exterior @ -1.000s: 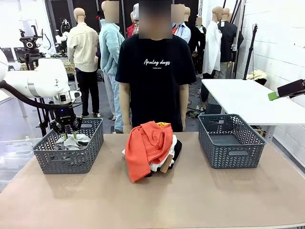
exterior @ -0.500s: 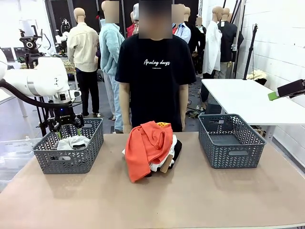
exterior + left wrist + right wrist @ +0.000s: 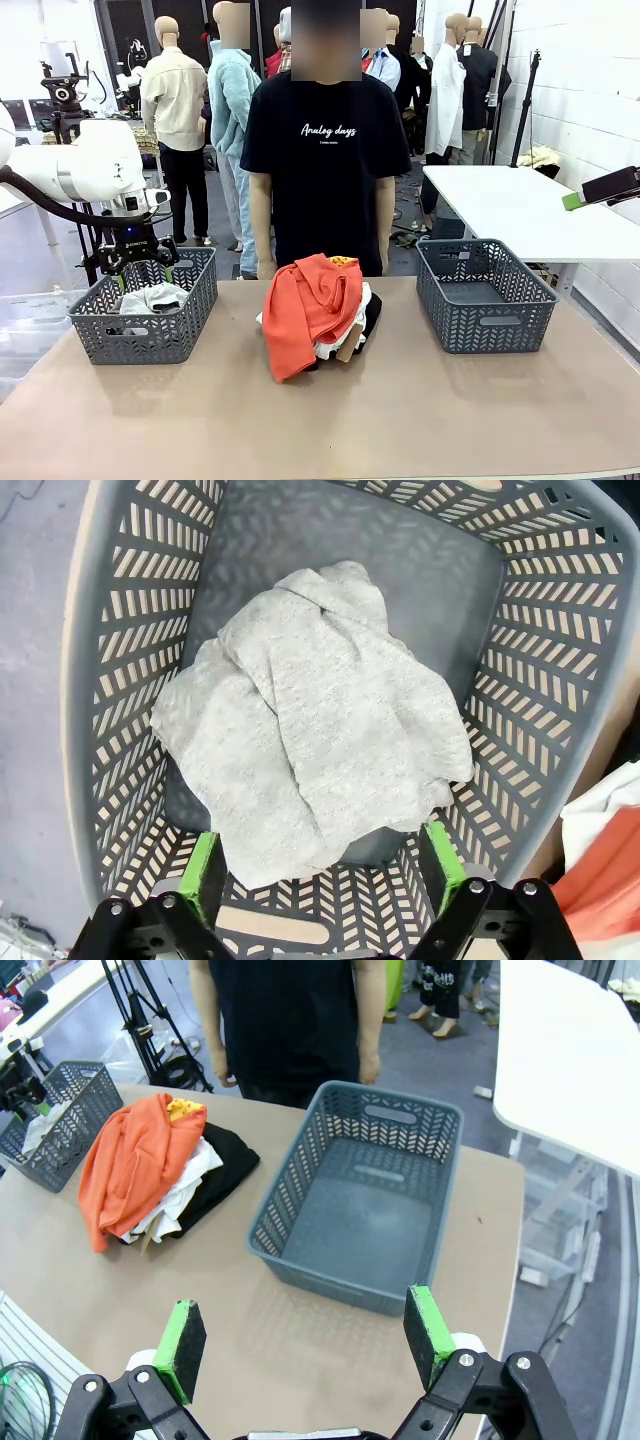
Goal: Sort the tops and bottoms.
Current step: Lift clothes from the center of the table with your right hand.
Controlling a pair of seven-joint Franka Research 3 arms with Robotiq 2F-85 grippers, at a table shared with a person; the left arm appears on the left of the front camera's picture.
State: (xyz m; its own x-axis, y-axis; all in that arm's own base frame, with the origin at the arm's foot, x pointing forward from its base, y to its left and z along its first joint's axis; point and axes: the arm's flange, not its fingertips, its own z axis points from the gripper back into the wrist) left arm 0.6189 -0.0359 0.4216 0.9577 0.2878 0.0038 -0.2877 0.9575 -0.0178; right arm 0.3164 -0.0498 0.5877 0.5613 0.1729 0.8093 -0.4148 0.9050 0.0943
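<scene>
Front view has the orange-red top (image 3: 300, 310) draped over the white top (image 3: 328, 345) and black bottoms (image 3: 372, 313) mid-table: limp, light cloth, probably best pinched at a raised fold. The left gripper (image 3: 322, 870) hangs open above a grey garment (image 3: 310, 720) in the left basket (image 3: 150, 338), and the right gripper (image 3: 305, 1338) gapes empty.

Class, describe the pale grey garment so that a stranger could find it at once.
On the brown table, find the grey basket on the robot's left side. The garment lies crumpled inside it, pale heathered grey and plain, unlike the orange-red top heaped mid-table.
</scene>
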